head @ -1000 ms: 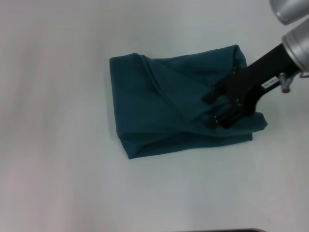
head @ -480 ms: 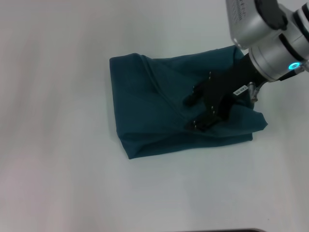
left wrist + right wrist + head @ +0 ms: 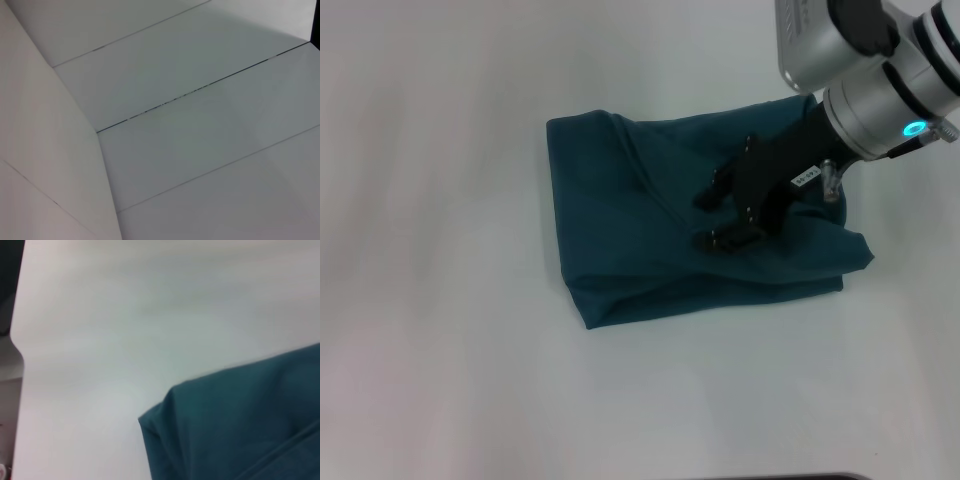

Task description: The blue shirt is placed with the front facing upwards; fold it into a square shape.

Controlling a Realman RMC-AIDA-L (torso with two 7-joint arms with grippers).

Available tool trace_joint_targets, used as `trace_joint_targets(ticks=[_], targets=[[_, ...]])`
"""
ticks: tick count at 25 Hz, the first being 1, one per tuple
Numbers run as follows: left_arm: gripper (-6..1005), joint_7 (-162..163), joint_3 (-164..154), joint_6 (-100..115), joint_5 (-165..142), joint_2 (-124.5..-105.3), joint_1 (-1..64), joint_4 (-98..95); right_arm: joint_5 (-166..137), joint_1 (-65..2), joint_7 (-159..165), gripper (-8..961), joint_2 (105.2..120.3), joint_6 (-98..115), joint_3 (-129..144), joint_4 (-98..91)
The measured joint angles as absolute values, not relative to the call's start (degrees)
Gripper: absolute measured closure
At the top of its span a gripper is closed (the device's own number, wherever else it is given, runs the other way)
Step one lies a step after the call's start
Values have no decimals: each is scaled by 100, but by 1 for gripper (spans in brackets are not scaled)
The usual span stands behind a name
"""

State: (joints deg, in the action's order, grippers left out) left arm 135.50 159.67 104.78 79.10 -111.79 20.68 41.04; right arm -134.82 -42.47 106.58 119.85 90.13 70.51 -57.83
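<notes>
Over the folded dark teal-blue cotton shirt, the black right gripper is advancing leftward, fingers parted and empty, apparently reaching to grasp the near-square bundle.

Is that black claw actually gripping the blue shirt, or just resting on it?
Nothing looks gripped. The right gripper sits over the middle of the folded blue shirt with its fingers spread apart, no cloth pinched between them. The left gripper is out of sight.

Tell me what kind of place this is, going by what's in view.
Probably a lab or test bench, not a home: a bare white table holds only the blue shirt, already folded into a rough block. The right gripper is over it, fingers apart, and the left wrist view shows only plain white panels.
</notes>
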Motion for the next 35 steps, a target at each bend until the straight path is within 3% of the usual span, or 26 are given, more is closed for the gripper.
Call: trace_joint_targets(ticks=[7, 12, 20, 35], targets=[[36, 13518, 15957, 10465, 7903, -11192, 2116, 4047, -13511, -4281, 10757, 455, 11983, 9158, 7160, -5803], [36, 13513, 15926, 10465, 7903, -11191, 2138, 4035, -13505, -4245, 10813, 697, 11982, 9202, 7156, -5883], [36, 13503, 15955, 10467, 7907, -11199, 2143, 4027, -13442, -4133, 10914, 898, 11990, 9286, 7096, -6148], [36, 13502, 15970, 10518, 7911, -11198, 2140, 4018, -13919, -3543, 11575, 920, 11964, 8960, 6410, -7527]])
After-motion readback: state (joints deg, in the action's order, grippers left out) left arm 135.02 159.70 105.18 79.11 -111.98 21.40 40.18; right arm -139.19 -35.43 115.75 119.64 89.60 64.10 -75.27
